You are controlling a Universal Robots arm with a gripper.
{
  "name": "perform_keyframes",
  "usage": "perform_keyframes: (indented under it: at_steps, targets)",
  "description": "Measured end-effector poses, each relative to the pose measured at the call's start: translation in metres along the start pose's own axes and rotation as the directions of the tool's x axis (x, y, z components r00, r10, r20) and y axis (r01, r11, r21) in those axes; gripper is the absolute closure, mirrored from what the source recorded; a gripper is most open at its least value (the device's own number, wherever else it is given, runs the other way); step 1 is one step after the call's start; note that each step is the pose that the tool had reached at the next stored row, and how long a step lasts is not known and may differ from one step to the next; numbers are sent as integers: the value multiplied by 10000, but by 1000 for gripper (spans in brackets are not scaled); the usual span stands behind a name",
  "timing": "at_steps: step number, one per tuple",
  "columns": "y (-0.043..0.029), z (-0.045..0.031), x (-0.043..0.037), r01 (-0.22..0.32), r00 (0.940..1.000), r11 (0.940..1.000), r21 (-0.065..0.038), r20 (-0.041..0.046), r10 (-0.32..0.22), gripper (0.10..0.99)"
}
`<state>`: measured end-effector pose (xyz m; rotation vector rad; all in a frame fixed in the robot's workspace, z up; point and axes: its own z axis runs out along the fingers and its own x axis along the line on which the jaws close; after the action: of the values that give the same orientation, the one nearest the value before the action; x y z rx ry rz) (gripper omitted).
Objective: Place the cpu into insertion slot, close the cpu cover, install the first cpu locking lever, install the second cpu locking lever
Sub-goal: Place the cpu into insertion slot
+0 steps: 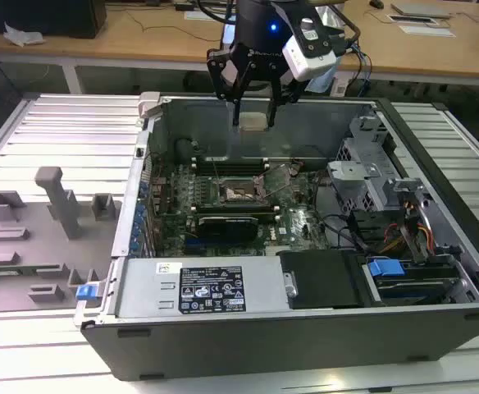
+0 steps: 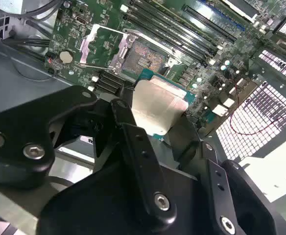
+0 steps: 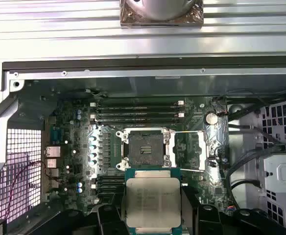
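End effector: the end effector [image 1: 253, 121] is clamping its two black fingers on opposite edges of the cpu [image 3: 153, 200], metal top facing the first wrist view.
Cpu position: it is hanging in the air inside the open computer case [image 1: 305, 336], above the motherboard [image 1: 298, 223] and well apart from the insertion slot [image 3: 144, 147]; it is not seated.
Insertion slot: it is lying open near the middle of the motherboard, with its pin field exposed.
Cpu cover: the cpu cover [image 3: 216, 143] is lying swung back beside the slot, off the pins.
Risk, pins: the chip is likely risking bent pins if it is coming down tilted or off-centre, since the grip is on two edges only.
Risk, orientation: a chip turned the wrong way round would probably be sitting proud of the frame, jamming the cover.
Risk, slip: a loosening grip would be dropping the chip onto the board.
Risk, levers: the raised rods may be snagging a finger on the way down.
Counts: one cpu, one slot, one cover, one end effector with two fingers, and what appear to be two thin lever rods [image 3: 188, 131]; the long black memory slots [image 3: 138, 110] are several, exact number unclear.
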<state>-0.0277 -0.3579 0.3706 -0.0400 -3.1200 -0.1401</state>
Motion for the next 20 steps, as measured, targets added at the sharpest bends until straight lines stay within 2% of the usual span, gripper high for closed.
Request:
perform_keyframes:
  at_steps: [11,19,20]
  targets:
    - [-1,16,0,1,10000,10000,0,4,-1,549]
    - [-8,83,0,1,10000,10000,8,6,-1,549]
    - [-11,124,2,0,10000,10000,26,8,0,549]
